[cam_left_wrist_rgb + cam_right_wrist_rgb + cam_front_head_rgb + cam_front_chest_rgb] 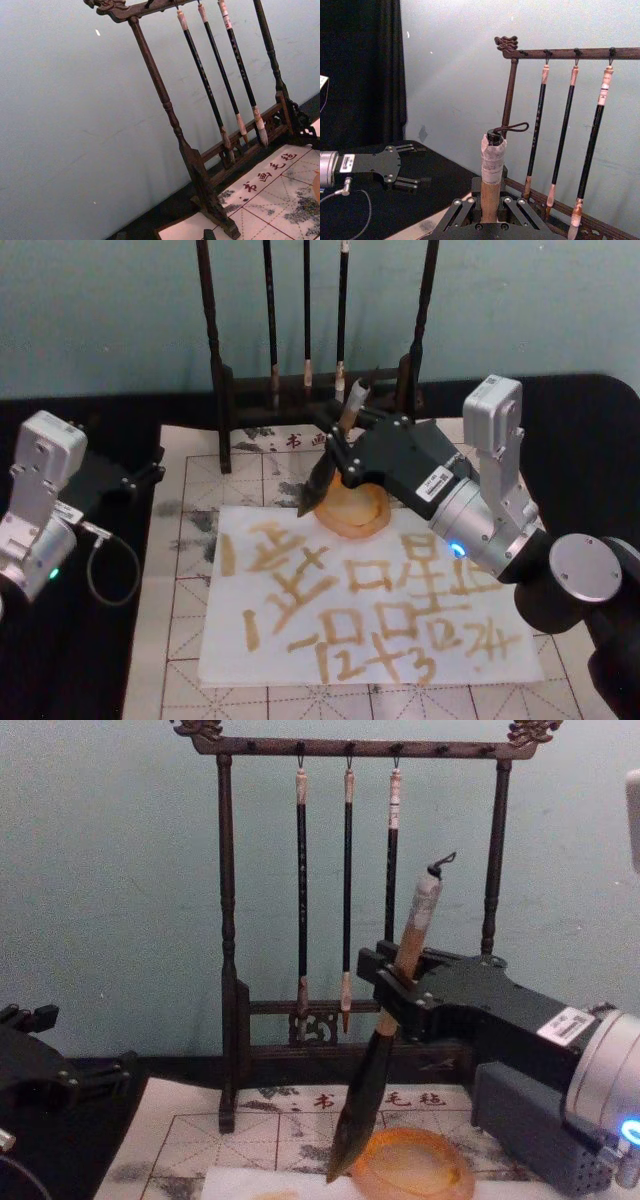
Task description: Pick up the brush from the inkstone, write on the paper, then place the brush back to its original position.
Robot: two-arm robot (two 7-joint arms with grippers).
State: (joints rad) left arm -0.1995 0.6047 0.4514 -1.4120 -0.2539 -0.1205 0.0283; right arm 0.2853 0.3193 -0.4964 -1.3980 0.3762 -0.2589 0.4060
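Lowering the brush (322, 478) well starts in the head view: your right gripper (346, 447) clamps it, tilted, above the written paper (225, 645). The left gripper (138, 478) is parked, fingers apart. In the chest view the tip hangs just left of the inkstone (440, 1188), so shift right before releasing.

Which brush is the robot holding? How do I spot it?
Find the tall dark wooden rack at the back. Just in front of it, the right gripper is shut on the brush, tip slanting down by the orange inkstone. It is far fatter than the three thin brushes hanging on the rack, with a tan top and black lower half.
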